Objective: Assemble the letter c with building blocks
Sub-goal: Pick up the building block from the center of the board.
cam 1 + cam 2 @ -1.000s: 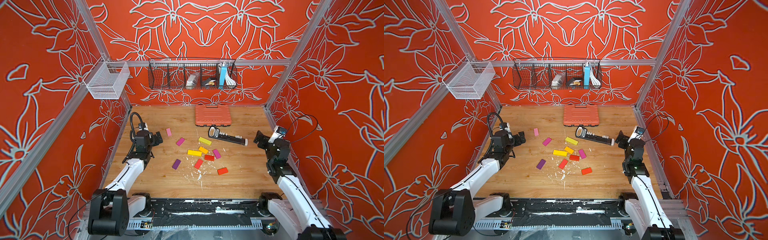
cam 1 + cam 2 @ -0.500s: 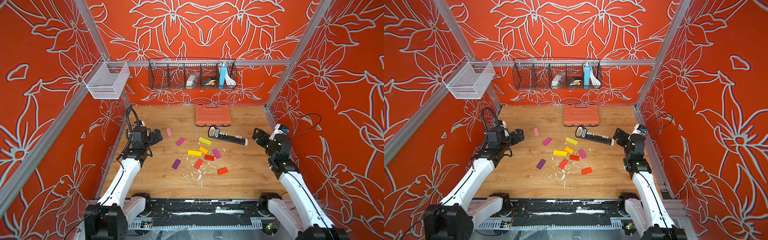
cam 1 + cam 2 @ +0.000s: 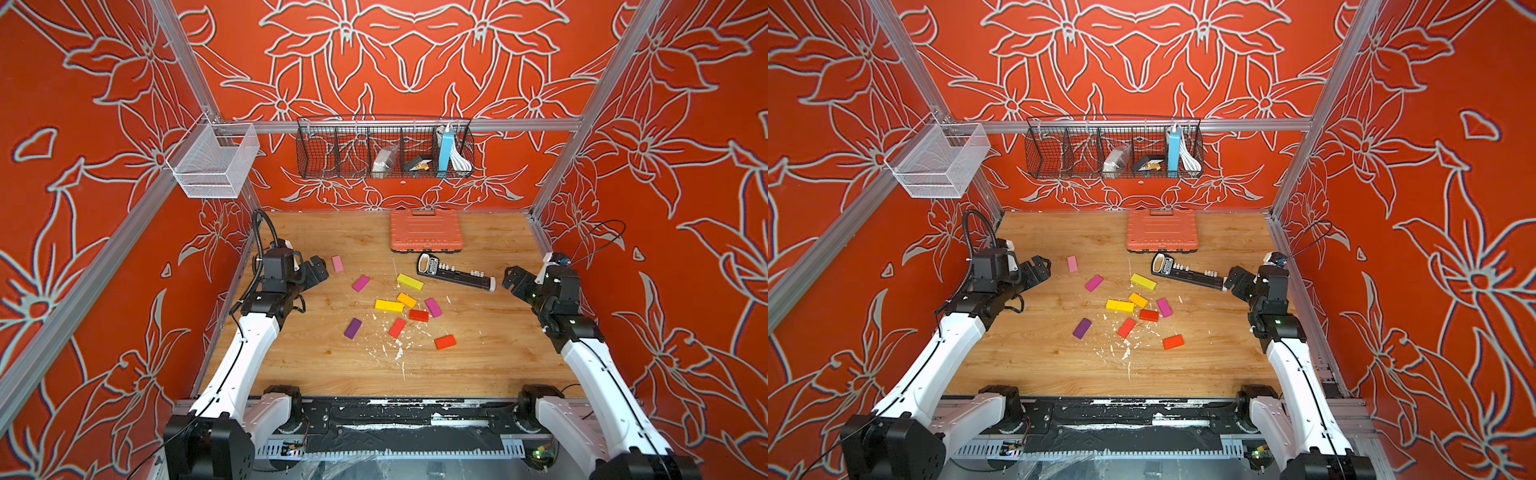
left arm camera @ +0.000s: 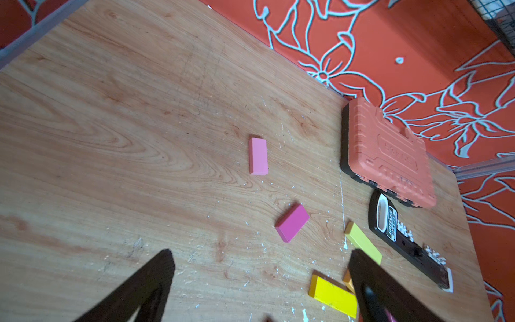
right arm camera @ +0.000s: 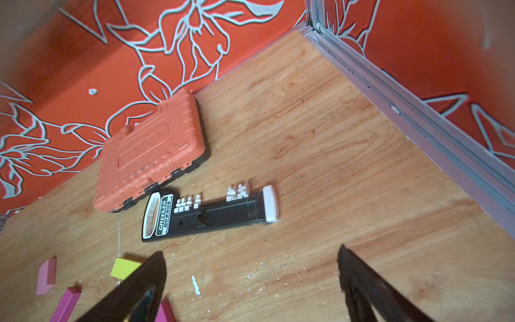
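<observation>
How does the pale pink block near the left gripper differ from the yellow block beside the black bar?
The pale pink block is shorter than the yellow block. The pink block lies alone near the left gripper; the yellow block lies close to the black bar. The pink block points toward the back wall; the yellow block lies slanted. Both lie flat, ungripped.

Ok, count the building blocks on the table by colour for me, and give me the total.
Yellow blocks: 2
Orange block: 1
Red blocks: 3
Purple block: 1
Magenta blocks: 2
Pink block: 1
Total: 10
</observation>
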{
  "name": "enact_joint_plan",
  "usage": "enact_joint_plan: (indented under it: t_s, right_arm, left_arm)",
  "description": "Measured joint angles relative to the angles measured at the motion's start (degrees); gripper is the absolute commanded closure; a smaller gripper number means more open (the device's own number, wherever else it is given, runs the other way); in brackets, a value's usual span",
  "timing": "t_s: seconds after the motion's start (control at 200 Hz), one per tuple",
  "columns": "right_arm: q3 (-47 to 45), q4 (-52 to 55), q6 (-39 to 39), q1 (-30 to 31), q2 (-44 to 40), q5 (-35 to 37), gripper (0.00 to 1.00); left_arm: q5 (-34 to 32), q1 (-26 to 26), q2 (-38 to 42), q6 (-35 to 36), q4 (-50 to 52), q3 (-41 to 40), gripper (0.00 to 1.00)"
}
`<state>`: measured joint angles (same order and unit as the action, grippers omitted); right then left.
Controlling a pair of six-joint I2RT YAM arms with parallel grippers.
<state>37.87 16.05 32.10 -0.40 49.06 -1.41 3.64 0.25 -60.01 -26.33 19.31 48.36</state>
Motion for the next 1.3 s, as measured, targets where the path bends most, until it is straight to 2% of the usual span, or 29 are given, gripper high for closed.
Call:
enact_joint_plan:
  t_s: [0.48, 1.091, 1.296]
  right_arm:
    - [3.3, 5.5, 2.6, 0.0, 6.4, -6.5, 0.02]
    - [6.3, 8.3, 4.5, 0.0, 9.4, -11.1, 0.02]
    - [8.5, 8.5, 6.3, 1.5, 13.2, -13.0, 0.02]
  left_arm:
    - [2.4, -0.3, 0.8, 1.0, 1.8, 0.0, 0.02]
    - [5.1, -0.4, -0.1, 2.7, 5.9, 1.3, 0.02]
    - [7.5, -0.6, -0.1, 2.3, 6.7, 2.3, 0.02]
